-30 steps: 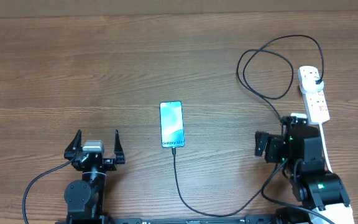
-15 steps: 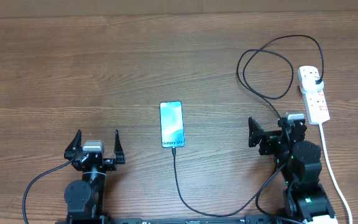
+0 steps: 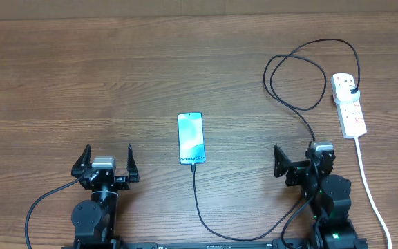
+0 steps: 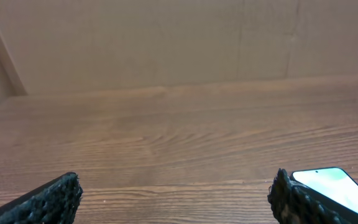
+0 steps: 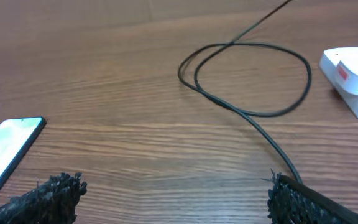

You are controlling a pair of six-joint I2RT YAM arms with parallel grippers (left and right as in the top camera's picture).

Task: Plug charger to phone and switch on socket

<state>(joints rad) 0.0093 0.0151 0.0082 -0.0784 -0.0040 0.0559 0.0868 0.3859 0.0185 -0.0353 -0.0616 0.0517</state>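
Note:
The phone (image 3: 191, 138) lies screen-up and lit at the table's middle; its corner also shows as the phone (image 4: 334, 185) and the phone (image 5: 5, 152). The charger cable (image 3: 197, 200) meets the phone's near edge, runs along the front, passes my right arm and loops (image 5: 247, 81) up to its black plug (image 3: 353, 89) in the socket (image 3: 349, 105). The socket's end (image 5: 352, 71) shows a red mark. My left gripper (image 3: 107, 160) (image 4: 176, 199) stands open and empty, left of the phone. My right gripper (image 3: 302, 159) (image 5: 173, 199) is open and empty, with the cable passing below its right finger (image 5: 294, 199).
The socket's thick white cord (image 3: 369, 181) runs down the right side of my right arm toward the table's front edge. A plain brown wall backs the table's far edge (image 4: 166, 87). Bare wood lies between both grippers and the phone.
My right arm has lowered slightly, gripper shifting left and still open. Left arm, phone and cable have not moved.

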